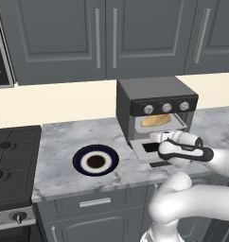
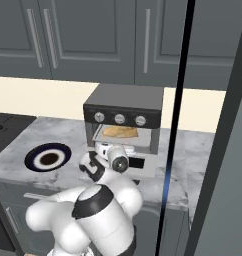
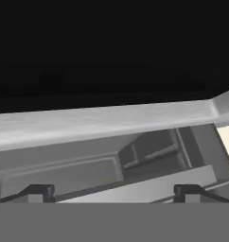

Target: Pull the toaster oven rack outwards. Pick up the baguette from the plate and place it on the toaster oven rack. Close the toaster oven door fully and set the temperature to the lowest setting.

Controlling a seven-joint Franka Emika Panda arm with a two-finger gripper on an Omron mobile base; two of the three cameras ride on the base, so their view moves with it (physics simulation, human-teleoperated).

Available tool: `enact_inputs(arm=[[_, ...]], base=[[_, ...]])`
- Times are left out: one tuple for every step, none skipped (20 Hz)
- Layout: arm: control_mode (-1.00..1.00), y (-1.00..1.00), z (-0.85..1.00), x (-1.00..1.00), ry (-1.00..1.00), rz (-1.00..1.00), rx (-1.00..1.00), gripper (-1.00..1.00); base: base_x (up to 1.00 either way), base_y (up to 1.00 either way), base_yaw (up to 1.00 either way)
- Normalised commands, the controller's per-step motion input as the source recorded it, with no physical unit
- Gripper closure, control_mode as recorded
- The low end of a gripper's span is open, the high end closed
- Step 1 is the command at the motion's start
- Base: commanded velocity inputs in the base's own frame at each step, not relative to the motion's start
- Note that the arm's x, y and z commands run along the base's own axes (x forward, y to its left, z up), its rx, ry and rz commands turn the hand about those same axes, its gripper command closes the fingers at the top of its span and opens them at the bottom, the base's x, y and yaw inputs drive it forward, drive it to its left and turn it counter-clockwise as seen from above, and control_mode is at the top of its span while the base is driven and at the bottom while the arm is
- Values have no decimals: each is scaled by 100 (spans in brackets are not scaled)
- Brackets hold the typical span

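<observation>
A dark grey toaster oven (image 2: 124, 107) sits on a marble counter (image 2: 193, 165) under grey cabinets (image 2: 88, 35). A golden baguette (image 2: 120, 131) lies inside its open cavity. The white arm's hand (image 2: 112, 154) reaches toward the lowered toaster oven door (image 2: 140, 165); its fingers are hidden. A navy plate (image 2: 48, 157) rests well left of the hand.

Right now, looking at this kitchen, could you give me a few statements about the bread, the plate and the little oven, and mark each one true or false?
1. The baguette lies inside the toaster oven. True.
2. The plate holds a piece of bread. False: it is bare.
3. The toaster oven door is shut. False: it hangs open, folded down in front.
4. The toaster oven has three round knobs across its front. True.
5. The plate sits on the stove. False: it is on the marble counter.
</observation>
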Motion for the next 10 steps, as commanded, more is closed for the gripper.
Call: enact_inputs(arm=[[-100,-2,0,27,-29,0,4,-100],[-100,-9,0,21,-29,0,4,-100],[-100,-11,4,16,-28,0,5,-100],[-100,-16,12,15,-26,0,5,-100],[-100,-16,16,16,-27,0,6,-100],[-100,-18,23,11,-28,0,6,-100],[-100,-26,32,3,-25,0,7,-100],[-100,-28,36,0,-24,0,7,-100],[-100,-34,46,0,-21,0,6,-100],[-100,-35,51,0,-18,0,5,-100]], base=[[0,0,0],[0,0,0],[0,0,0],[0,0,0],[0,0,0],[0,0,0],[0,0,0],[0,0,0],[0,0,0],[0,0,0]])
